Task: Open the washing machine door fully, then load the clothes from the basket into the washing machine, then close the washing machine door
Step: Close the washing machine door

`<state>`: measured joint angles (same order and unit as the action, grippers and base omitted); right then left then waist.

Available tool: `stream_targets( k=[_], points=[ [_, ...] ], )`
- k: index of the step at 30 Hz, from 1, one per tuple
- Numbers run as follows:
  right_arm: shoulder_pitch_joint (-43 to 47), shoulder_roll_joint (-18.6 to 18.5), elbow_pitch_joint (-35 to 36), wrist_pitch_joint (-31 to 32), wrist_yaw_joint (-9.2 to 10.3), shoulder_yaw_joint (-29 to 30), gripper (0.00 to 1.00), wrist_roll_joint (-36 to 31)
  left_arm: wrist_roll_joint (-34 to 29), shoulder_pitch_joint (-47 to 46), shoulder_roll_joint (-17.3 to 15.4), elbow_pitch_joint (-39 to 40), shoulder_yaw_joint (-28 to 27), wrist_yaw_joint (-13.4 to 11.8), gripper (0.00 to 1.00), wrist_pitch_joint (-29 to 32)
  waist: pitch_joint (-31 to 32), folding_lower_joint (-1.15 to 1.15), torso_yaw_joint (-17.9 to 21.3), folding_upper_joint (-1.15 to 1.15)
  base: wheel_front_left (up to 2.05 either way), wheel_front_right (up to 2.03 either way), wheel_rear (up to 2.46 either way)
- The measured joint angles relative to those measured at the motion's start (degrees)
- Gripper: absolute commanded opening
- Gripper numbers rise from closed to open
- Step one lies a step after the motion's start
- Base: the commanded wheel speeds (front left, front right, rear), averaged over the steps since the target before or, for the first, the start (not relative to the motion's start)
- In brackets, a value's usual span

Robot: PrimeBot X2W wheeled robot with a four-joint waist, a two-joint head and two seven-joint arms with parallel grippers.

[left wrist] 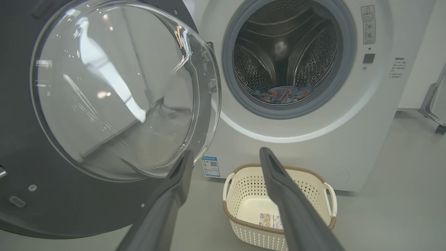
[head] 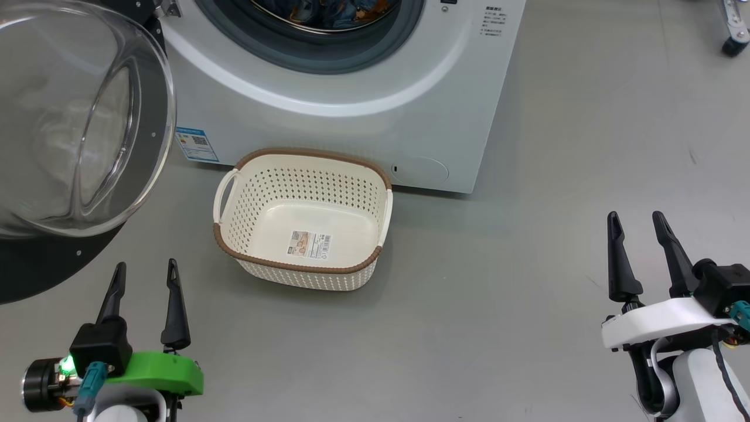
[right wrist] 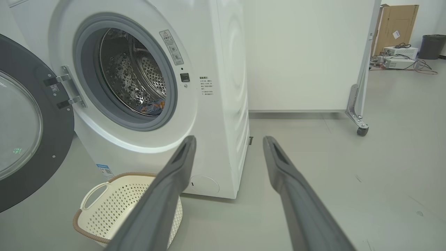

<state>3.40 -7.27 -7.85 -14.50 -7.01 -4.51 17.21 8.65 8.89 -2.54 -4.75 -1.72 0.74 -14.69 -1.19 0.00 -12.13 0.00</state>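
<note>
The left hand (head: 146, 265) has two long black tapering fingers (head: 174, 310), a bright green mount (head: 161, 372), a glowing green light (head: 67, 364) and a teal plug (head: 92, 381). The right hand (head: 635, 215) has a white mount (head: 662, 319) and a black cable (head: 723, 369).

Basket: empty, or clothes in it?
Empty. The basket shows a bare bottom with just its sticker; the clothes lie inside the washing machine drum.

White front-loading washing machine (head: 351, 117), black-rimmed glass door (left wrist: 104, 115) swung open. Blue-orange satin clothes (left wrist: 282, 94) in its drum. Cream perforated basket (head: 310, 187) upright before it.
</note>
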Motion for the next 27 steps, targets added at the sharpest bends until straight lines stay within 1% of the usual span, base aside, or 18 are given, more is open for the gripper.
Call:
stream_targets(
  k=[2,12,18,27],
  points=[
    [0.08,0.01,0.04,0.00,0.00,-0.08,1.00,-0.04,0.41,0.05,0.00,0.02,-0.07,-0.47,1.00,0.00,-0.04,0.00,-0.81,0.00,0.00,0.00,0.00],
    [0.12,-0.05,0.14,0.00,0.00,-1.08,1.00,-0.23,1.03,0.55,0.00,0.04,-0.19,-1.15,1.00,0.00,-0.38,0.00,-4.09,0.00,0.00,0.00,0.00],
    [0.12,-0.10,0.16,0.00,0.00,-1.30,1.00,-0.29,1.35,0.57,0.00,0.01,-0.21,-1.37,1.00,0.00,-0.56,0.00,-5.12,0.00,0.00,0.00,0.00],
    [0.11,-0.24,0.20,0.00,0.00,-2.00,1.00,-0.48,1.46,0.66,0.00,-0.07,-0.51,-2.56,1.00,0.00,-0.46,0.00,-6.82,0.00,0.00,0.00,0.00]
  ],
)
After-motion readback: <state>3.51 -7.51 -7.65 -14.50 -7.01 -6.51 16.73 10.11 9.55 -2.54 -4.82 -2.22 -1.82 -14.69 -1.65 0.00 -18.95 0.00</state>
